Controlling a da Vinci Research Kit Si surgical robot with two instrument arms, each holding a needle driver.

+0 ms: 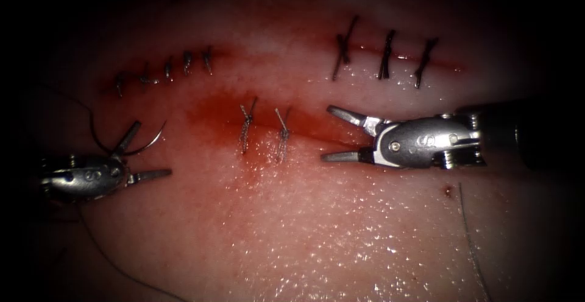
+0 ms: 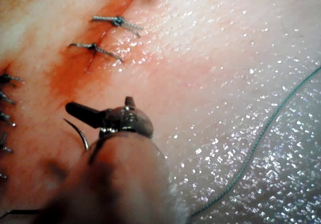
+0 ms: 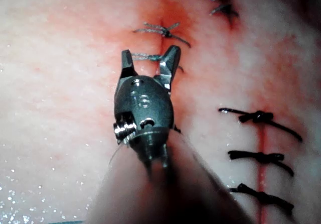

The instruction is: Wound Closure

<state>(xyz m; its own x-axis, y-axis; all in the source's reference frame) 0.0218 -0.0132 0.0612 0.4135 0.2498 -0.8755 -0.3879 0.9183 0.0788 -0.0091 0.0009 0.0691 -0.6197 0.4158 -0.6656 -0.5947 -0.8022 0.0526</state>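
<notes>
Left tool (image 1: pixel 143 150) jaws apart, needle (image 1: pixel 131 147) lying free between them, off tissue (image 1: pixel 317 229); right tool (image 1: pixel 341 134) spread, empty. Likely regrasp needed.

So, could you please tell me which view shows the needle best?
The endoscope view: the needle shows most of its curve there, lying by the left tool, whose jaws are open and hold nothing. The left wrist view shows a short piece beside that tool's jaws. The right tool is open too.

A single stamped mark resembling the letter S sits on the right claw's (image 1: pixel 332 134) metal body; no other lettering is legible.
</notes>
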